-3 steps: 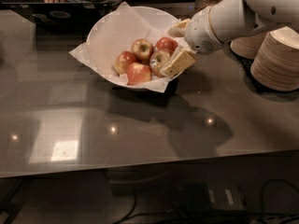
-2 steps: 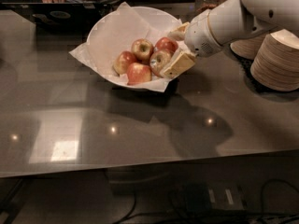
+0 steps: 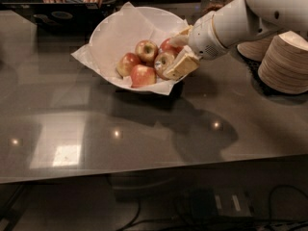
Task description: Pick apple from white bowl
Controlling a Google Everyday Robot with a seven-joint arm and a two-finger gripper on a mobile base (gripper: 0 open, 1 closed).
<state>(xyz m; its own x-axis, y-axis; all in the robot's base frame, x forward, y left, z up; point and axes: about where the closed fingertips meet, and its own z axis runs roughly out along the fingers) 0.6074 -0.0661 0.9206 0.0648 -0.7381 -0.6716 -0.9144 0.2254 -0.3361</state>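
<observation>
The dark table [image 3: 144,143] is spreading out below and to all sides of the gripper [image 3: 171,56], which is hanging at the camera-right edge of the fruit. The white arm [image 3: 231,23] is reaching in from behind the gripper, from the upper right. The white bowl [image 3: 159,11], lined with crinkled white paper [image 3: 118,37], is sitting under the gripper and opening away from it to the left. Stacks of beige paper plates [image 3: 286,64] are standing well behind the gripper, beyond the wrist, apart from the bowl.

The gripper is tilting down into the bowl with its two beige fingers [image 3: 182,66] held wide apart, one above and one below. The apple [image 3: 162,61], dull reddish-brown with a small pale sticker, is lying right at the fingertips, between the spread fingers and just beside the lower one. Whether that finger is touching it cannot be told. A redder apple [image 3: 171,45] is sitting just under the upper finger. Three more apples [image 3: 143,75] are lying further left, past the fingertips.

The step in hand appears to be the approach, with the grasp not yet made. The next move is probably calling for a short push forward until the apple is seated between the pads. A firm close and a straight lift should follow, without snagging the redder apple or the paper.
</observation>
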